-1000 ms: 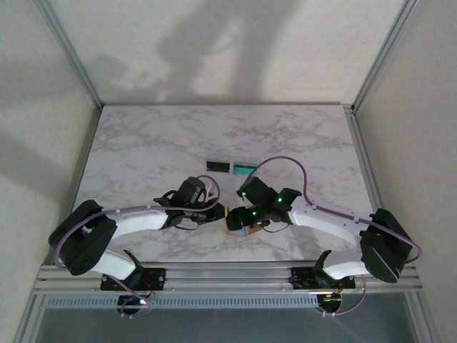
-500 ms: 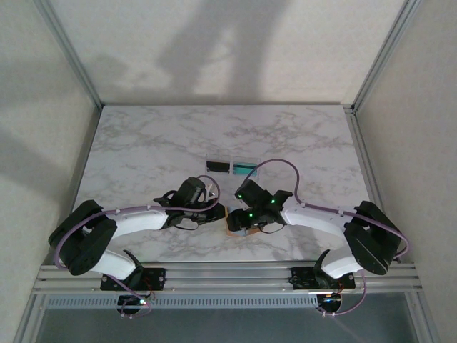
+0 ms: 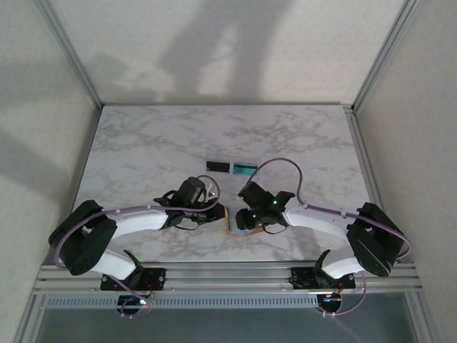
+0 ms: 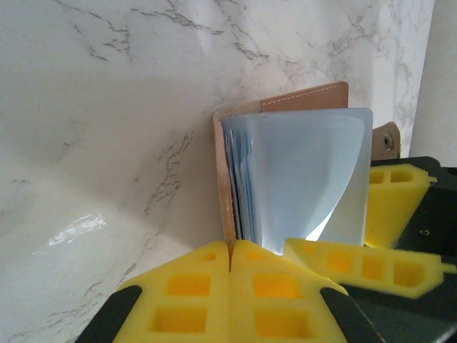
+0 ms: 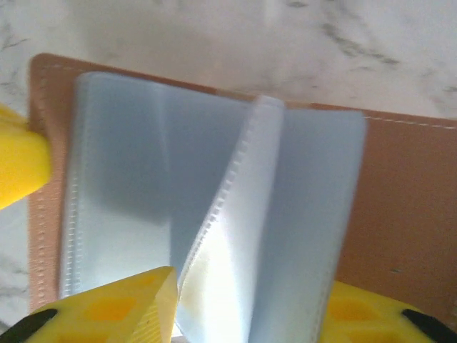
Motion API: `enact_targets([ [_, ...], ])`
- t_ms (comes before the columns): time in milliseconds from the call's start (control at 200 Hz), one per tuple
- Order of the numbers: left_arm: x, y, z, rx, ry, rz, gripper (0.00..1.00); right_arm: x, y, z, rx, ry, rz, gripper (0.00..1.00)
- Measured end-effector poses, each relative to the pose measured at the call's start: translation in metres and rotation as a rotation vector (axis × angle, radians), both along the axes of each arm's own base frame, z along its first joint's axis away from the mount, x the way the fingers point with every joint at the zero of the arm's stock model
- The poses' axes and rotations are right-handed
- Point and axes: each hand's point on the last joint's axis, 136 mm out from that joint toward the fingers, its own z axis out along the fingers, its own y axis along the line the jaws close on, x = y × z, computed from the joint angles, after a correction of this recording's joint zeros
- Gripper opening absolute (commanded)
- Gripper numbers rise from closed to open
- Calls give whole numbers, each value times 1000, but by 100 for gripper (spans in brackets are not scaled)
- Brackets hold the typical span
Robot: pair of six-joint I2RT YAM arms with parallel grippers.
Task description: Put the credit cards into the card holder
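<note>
Left fingers (image 4: 186, 293) clamp the card holder (image 4: 307, 96); right fingers (image 5: 107, 314) straddle its pockets (image 5: 143, 179), apart.

Far half of the worktop (image 3: 214, 128) was wide open, I had both far corners and the left and right edges free to pass. Mid-worktop, the black card (image 3: 218, 166) and teal card (image 3: 244, 168) lay side by side, a narrow gap between them. The near edge was crowded: left gripper (image 4: 230, 261) and right gripper (image 5: 243, 314) pressed in on the card holder (image 4: 307, 96) from either side, forearms barring the way.
</note>
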Motion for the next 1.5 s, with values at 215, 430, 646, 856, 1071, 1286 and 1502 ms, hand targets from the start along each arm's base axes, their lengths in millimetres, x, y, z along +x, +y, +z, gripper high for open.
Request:
enact_targets([
  [215,0,0,-4,8,9,0,0,4,-29,7,-87,-38,-37,63],
  [430,0,0,-4,7,8,0,0,4,-9,59,39,-151,109,70],
  [646,0,0,-4,7,9,0,0,-7,24,50,160,-63,189,76],
  [856,0,0,-4,7,9,0,0,-13,25,13,112,23,185,76],
  [1071,0,0,-3,6,8,0,0,-9,19,4,76,12,159,74],
  [1286,0,0,-3,6,8,0,0,-7,11,-5,43,9,122,81],
  [1502,0,0,-3,5,8,0,0,-13,14,10,110,2,128,83],
])
